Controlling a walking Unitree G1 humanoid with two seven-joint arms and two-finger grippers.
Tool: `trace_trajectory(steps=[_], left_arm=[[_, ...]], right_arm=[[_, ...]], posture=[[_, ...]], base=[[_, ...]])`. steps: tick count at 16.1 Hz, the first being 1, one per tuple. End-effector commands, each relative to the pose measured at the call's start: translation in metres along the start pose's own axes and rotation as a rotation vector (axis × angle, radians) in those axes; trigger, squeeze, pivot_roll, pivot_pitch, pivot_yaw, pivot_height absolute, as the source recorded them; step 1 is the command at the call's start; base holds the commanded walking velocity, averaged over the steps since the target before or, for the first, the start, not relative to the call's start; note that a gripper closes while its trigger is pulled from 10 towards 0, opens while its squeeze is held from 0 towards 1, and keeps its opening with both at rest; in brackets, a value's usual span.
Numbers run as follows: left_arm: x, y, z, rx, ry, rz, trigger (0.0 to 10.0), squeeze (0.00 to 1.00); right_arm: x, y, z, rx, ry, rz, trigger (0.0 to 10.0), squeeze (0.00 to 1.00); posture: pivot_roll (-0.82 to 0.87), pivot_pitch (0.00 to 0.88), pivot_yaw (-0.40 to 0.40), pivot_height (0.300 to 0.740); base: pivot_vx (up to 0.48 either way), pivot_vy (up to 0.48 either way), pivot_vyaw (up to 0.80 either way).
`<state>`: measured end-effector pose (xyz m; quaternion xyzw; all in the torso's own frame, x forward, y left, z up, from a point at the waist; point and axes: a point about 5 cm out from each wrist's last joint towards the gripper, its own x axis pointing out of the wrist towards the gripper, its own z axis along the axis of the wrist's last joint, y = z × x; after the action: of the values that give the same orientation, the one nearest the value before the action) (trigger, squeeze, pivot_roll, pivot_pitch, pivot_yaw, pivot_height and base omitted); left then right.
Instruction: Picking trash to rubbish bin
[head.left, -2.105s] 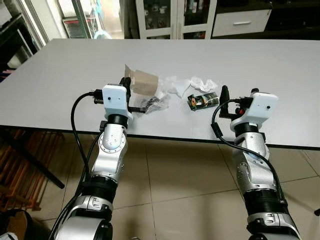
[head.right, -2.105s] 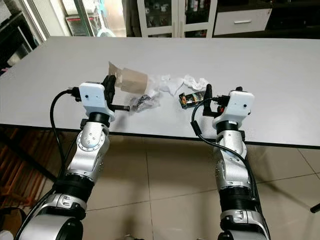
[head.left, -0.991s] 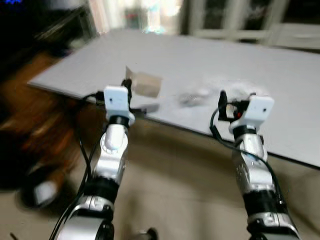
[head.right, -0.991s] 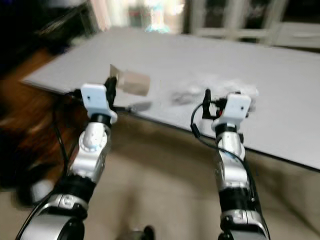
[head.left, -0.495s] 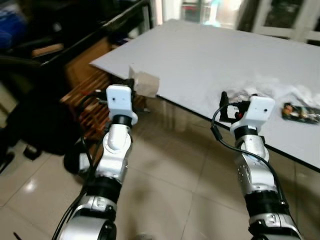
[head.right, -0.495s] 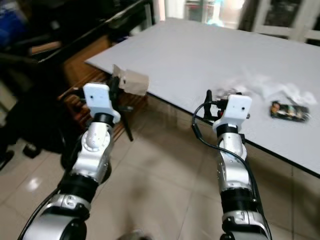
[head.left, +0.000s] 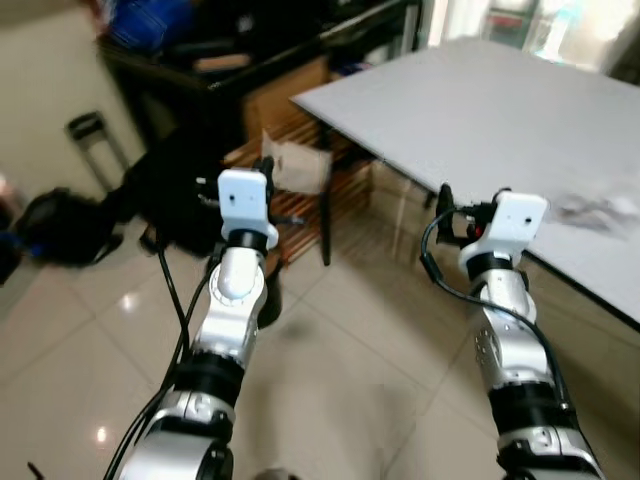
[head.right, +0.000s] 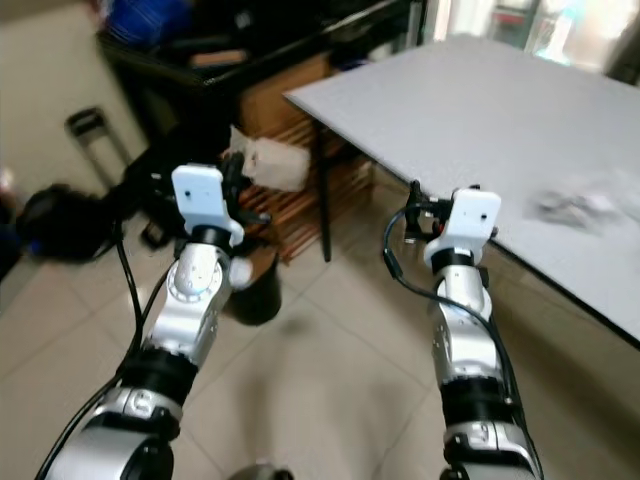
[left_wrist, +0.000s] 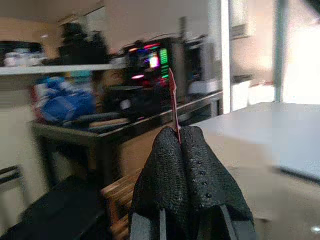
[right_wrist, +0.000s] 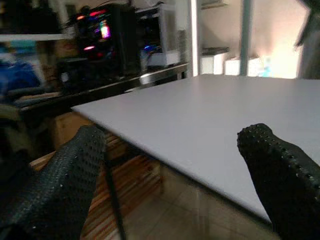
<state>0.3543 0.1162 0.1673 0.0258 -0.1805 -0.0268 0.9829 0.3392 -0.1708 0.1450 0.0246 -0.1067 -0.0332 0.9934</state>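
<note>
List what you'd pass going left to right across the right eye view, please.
Black bag on the floor → left gripper holding brown paper trash → right gripper → grey table → crumpled white trash on the table.

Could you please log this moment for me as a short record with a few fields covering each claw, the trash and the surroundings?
left claw: shut on brown paper trash, held up over the floor
right claw: open, nothing between its fingers, near the table edge
table: grey, to the robot's right; crumpled white trash lies on it
floor: glossy tiles
bin: a dark round container stands beyond the left arm, possibly the bin
</note>
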Motion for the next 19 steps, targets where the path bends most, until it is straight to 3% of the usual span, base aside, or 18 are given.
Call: trace_trajectory(steps=[1, 8, 19], left_arm=[[0.002, 0.001, 0.002, 0.0, -0.007, 0.01, 10.0, 0.0], [0.001, 0.001, 0.001, 0.002, 0.0, 0.011, 10.0, 0.0], [-0.001, -0.001, -0.009, -0.007, 0.068, -0.008, 10.0, 0.0]], right_arm=[[0.0, 0.002, 0.0, 0.001, 0.006, 0.016, 10.0, 0.0], [0.0, 0.006, -0.002, 0.011, 0.018, 0.044, 10.0, 0.0], [-0.001, 0.011, -0.01, 0.007, 0.067, 0.081, 10.0, 0.0]], posture=[[-0.11, 0.06, 0.078, 0.74], [-0.11, 0.049, 0.077, 0.74], [-0.11, 0.038, 0.075, 0.74]], base=[[0.0, 0.0, 0.8], [0.0, 0.0, 0.8], [0.0, 0.0, 0.0]])
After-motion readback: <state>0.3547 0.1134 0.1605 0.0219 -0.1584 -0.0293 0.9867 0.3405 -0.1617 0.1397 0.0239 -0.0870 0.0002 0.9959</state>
